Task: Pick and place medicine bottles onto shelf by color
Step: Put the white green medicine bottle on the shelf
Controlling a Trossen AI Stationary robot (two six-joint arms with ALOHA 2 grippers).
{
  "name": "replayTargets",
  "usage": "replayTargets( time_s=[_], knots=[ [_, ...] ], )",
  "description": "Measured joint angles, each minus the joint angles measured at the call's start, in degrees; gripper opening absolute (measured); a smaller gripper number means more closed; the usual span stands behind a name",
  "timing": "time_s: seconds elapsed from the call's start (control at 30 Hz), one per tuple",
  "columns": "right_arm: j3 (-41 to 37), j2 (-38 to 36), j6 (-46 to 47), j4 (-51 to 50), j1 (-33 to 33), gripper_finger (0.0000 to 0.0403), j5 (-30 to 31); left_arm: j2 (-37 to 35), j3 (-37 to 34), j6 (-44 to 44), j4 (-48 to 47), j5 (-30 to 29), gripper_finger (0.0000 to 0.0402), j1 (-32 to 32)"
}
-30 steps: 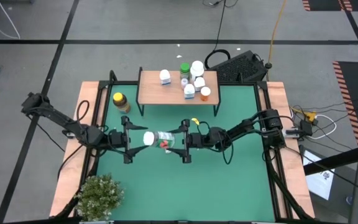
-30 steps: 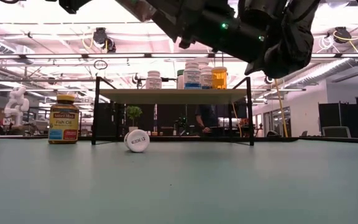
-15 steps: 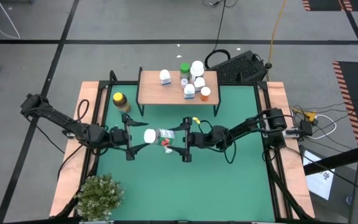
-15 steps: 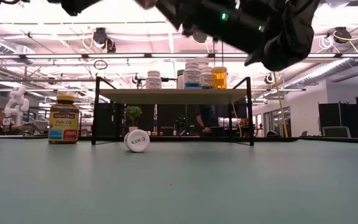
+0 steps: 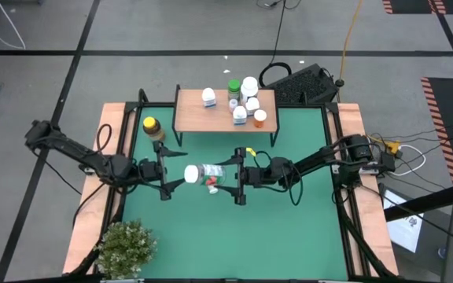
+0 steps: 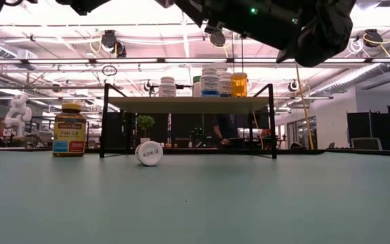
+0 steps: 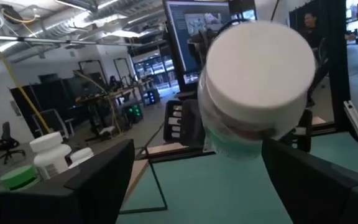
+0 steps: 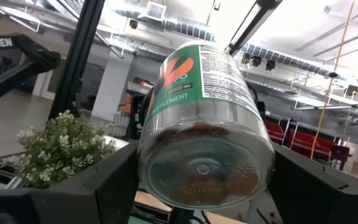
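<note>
Light-wood shelf carries seven bottles. Clear white-capped bottle held mid-air, right gripper clamped on its base; left gripper spread at cap. Fish-oil bottle, fallen white bottle remain on surface.

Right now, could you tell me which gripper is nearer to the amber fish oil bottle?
Left. The left gripper is just in front of the amber fish oil bottle, while the right gripper is farther across the mat, holding the clear bottle.
</note>
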Motion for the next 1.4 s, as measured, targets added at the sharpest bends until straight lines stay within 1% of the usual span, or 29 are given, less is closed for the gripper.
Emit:
replayTargets(
  time_s=[0.13,0.2,0.27,0.33,0.4,0.5,0.6,0.7,0.83,1.03,1.17,1.23,1.4],
  knots=[
    [0.00,0.04,0.06,-0.18,0.00,0.0291,-0.20,0.00,0.00,0.79,-0.01,3.41,0.0351,2.21],
    [0.00,0.04,0.14,-0.18,0.00,0.0291,-0.64,0.00,0.00,0.75,0.00,6.01,0.0350,3.09],
    [0.02,0.04,0.26,-0.73,0.00,0.0291,-1.29,0.00,0.00,0.83,-0.12,9.89,0.0351,3.64],
    [0.02,0.04,0.76,-1.51,0.08,0.0291,-0.20,0.02,0.00,1.72,0.12,14.41,0.0351,3.85],
    [0.00,0.14,1.17,-2.38,-0.14,0.0291,0.79,-0.01,0.00,2.67,0.96,17.44,0.0350,3.85],
    [-0.02,0.15,1.17,-2.58,-0.16,0.0291,2.03,-0.02,0.00,2.69,1.06,17.50,0.0350,4.00],
    [-0.02,0.15,1.11,-2.62,-0.13,0.0291,1.71,0.00,0.00,2.68,1.20,17.84,0.0349,3.86],
    [-0.02,0.15,0.81,-2.61,-0.13,0.0291,1.77,0.00,0.00,2.24,2.08,16.81,0.0349,4.01],
    [-0.02,0.15,-0.01,-3.19,-0.15,0.0291,1.79,0.00,0.02,0.20,3.85,16.49,0.0349,4.67],
    [0.80,0.15,0.36,-2.98,-0.18,0.0291,2.02,0.88,0.02,-3.34,4.10,16.46,0.0349,6.87],
    [1.11,0.13,0.36,-3.30,-0.15,0.0291,1.99,2.70,0.09,-5.08,6.48,18.75,0.0349,7.85],
    [1.11,0.13,2.18,-3.47,-0.15,0.0291,2.03,3.60,0.09,-5.52,7.73,19.55,0.0349,8.08],
    [1.11,0.13,2.83,-3.52,-0.22,0.0291,2.03,4.59,0.09,-5.52,8.84,19.68,0.0346,8.07]
  ],
)
